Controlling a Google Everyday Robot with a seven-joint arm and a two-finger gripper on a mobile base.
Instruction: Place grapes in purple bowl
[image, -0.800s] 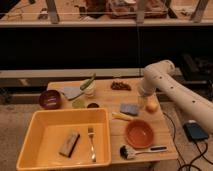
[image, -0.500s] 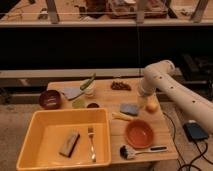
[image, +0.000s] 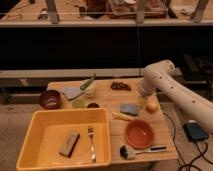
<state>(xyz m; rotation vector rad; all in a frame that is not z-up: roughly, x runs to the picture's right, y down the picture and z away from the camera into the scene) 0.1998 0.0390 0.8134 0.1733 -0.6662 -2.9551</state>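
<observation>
I read: grapes (image: 120, 85) dark reddish-brown; purple bowl (image: 50, 99) maroon, glossy; tub (image: 40, 150) yellow; larger bowl (image: 138, 134) orange; table (image: 166, 142) light wood; claw (image: 142, 94), beside the grapes, white.

On the wooden counter (image: 106, 95), the small bunch of dark reddish grapes (image: 120, 85) lay at the back, well apart from the small round purple bowl (image: 50, 99) at the left edge. The robot's gripper (image: 144, 93) hung just right of the grapes, behind a round orange fruit (image: 151, 106). A big yellow plastic tub (image: 47, 135) sat in front of the bowl.
</observation>
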